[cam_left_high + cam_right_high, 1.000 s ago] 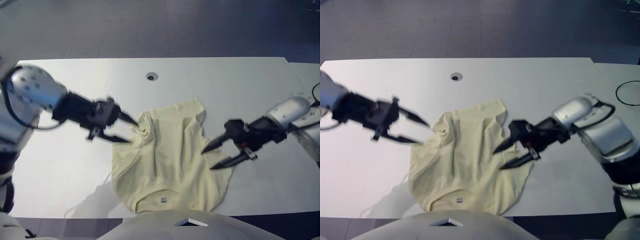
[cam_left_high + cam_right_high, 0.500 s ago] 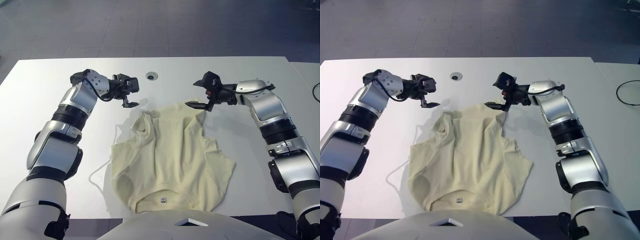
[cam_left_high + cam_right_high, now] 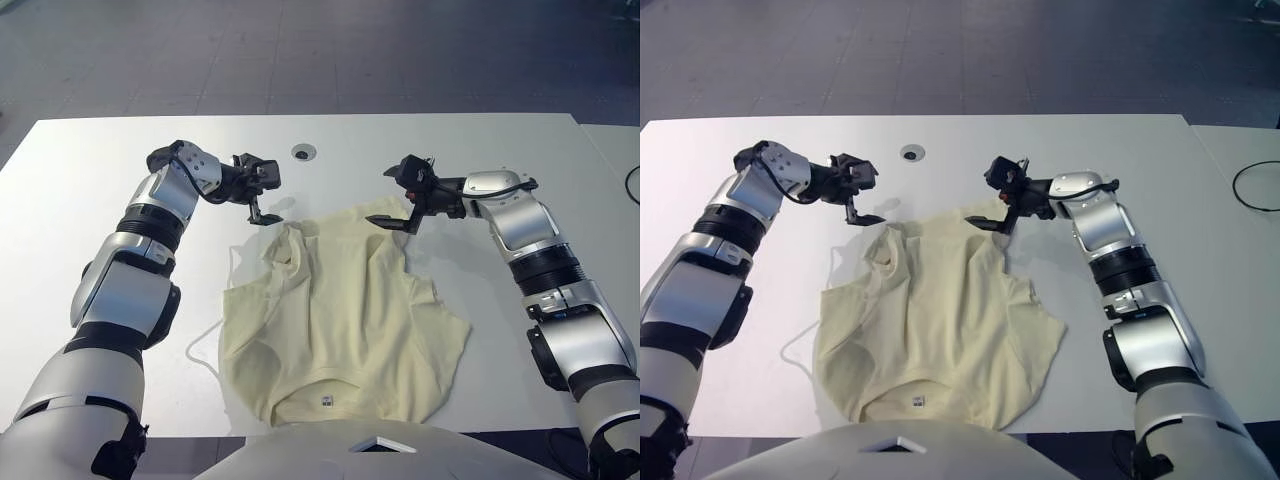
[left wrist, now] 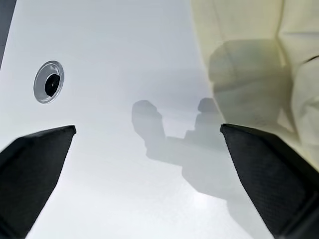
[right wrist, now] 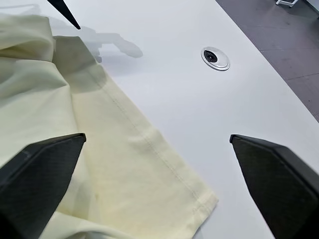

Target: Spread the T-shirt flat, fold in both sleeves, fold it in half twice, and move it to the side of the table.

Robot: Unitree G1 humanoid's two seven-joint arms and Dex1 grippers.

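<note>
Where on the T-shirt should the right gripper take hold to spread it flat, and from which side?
I would grip the T-shirt at its far hem corner, lowering the open right gripper from the right side. That corner lies flat against the table, its edge exposed; the other far corner is bunched.

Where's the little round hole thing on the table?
In the head views, the round grommet sits on the white table beyond the T-shirt, between the left gripper and right gripper, closer to the left one.
</note>
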